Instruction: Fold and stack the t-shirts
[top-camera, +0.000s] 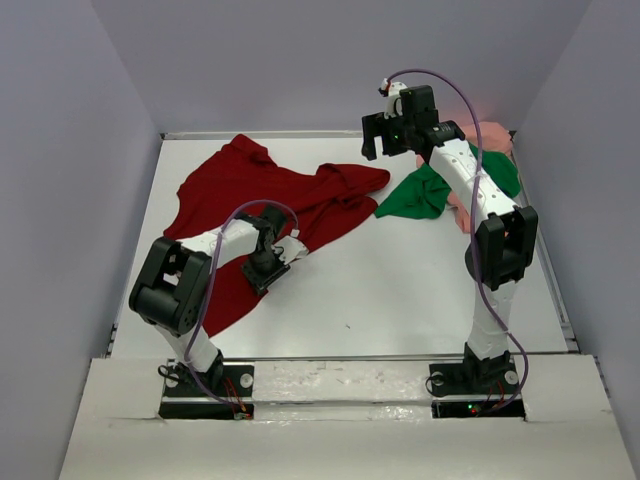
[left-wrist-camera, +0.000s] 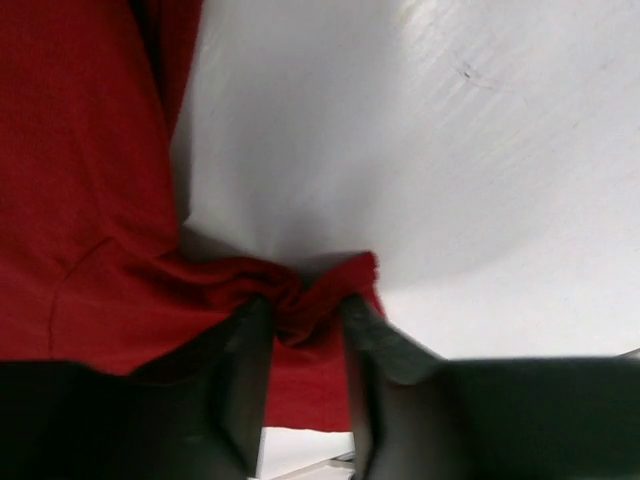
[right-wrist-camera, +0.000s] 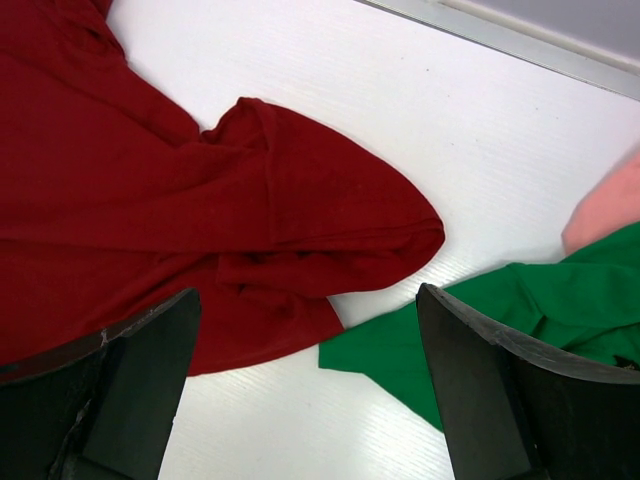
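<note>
The red shirt (top-camera: 300, 195) is soft and limp, so your left gripper (left-wrist-camera: 305, 312) pinches its bunched 6 o'clock edge, while your right gripper (right-wrist-camera: 308, 305) hangs wide open, empty.

Pink shirt (top-camera: 495, 132) mostly hidden under green shirt (top-camera: 415, 197) and right arm (top-camera: 462, 170), red shirt (left-wrist-camera: 80, 200) cut off at both wrist views' left edge, left gripper (left-wrist-camera: 305, 305) blurred, cut off below.

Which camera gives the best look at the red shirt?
The top view: the red shirt lies nearly whole there, the left arm covering a little. The left wrist view shows only a bunched edge in the left gripper; the right wrist view only one end.
</note>
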